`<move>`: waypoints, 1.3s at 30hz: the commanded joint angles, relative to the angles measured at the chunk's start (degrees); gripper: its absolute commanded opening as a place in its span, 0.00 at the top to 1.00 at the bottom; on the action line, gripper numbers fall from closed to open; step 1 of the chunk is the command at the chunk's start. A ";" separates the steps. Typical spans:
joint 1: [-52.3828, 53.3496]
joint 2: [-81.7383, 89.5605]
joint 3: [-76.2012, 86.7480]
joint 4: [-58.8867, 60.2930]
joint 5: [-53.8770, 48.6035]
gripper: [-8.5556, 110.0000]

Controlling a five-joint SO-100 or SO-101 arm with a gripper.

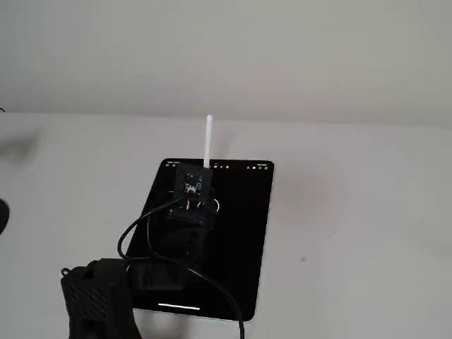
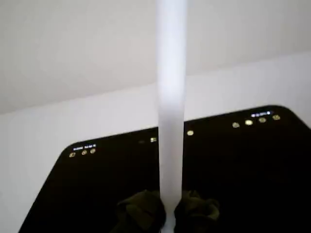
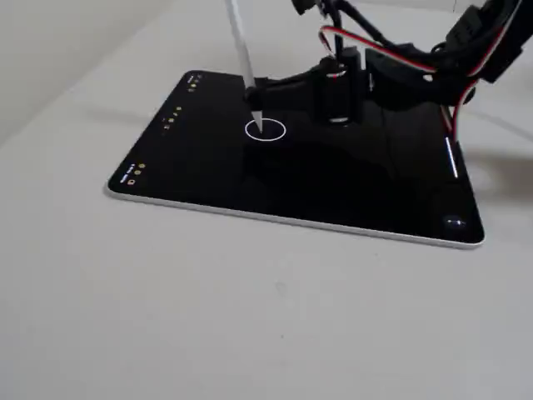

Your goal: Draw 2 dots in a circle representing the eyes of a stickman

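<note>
Both jaws shut on stylus (image 2: pixel 171 97), tip in circle (image 3: pixel 266 130)

No legible text; the tablet (image 3: pixel 208 196) icons are too small to read.

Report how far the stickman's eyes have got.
Done: the circle is drawn on the tablet. In hand: the gripper holds the stylus, tip down inside the ring in a fixed view. Left: no dots are visible yet, so both eyes apparently remain.
</note>
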 commanded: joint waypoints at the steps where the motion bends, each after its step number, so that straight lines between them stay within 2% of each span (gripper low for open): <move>1: 0.88 0.44 -4.22 -1.05 -0.88 0.93; 30: 0.88 -0.88 -4.22 -2.20 -2.64 0.93; 39: 3.60 12.48 -2.37 3.16 11.43 0.93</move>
